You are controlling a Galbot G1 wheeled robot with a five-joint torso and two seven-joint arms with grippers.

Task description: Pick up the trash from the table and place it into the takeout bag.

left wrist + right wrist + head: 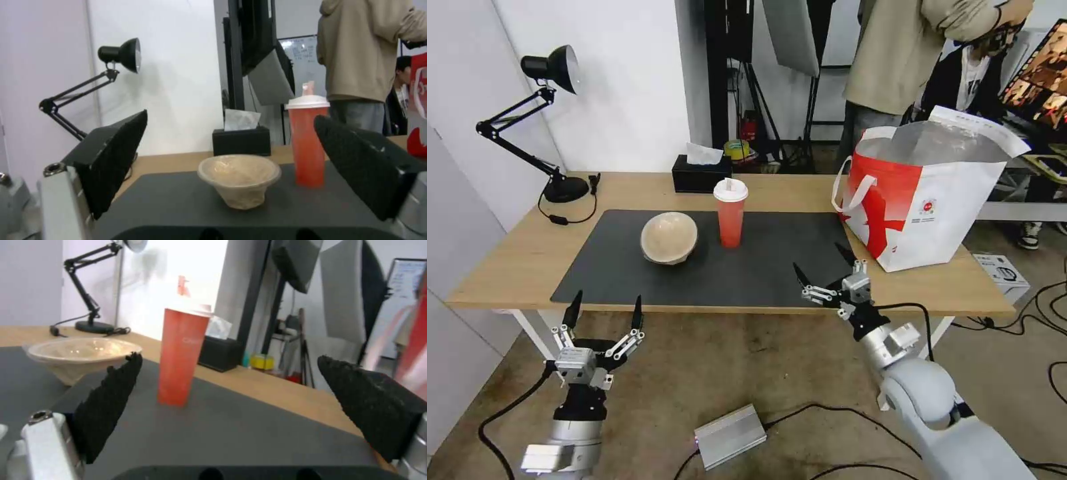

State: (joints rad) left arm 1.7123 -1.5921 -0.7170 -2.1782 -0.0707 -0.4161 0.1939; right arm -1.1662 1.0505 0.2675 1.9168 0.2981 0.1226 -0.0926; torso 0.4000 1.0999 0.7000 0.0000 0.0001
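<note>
Nearest me, my left gripper (606, 308) hangs in front of the near edge of the table (514, 267), fingers spread wide and holding nothing, so it's idle for now; my right gripper (825, 266) sits just over the near edge of the dark grey mat (627, 273), jaws also wide apart and empty, pointing in toward the drink. The red drink cup (730, 213) stands upright on the mat with its white lid on, and in the right wrist view it lines up between my two pads, so I judge this is the piece to take. To do it well I'd go in level, keep the cup centred in the gap, and close on the body below the lid, not on the lid itself, since a tall narrow cup will tip if I nudge it off-centre. Just beside it to the left rests the beige bowl (669, 237), near but not touching, so I want no sideways sweep. Farther right, the takeout bag (920, 200) stands open at the table's right end, foil lining showing, well apart from the cup
</note>
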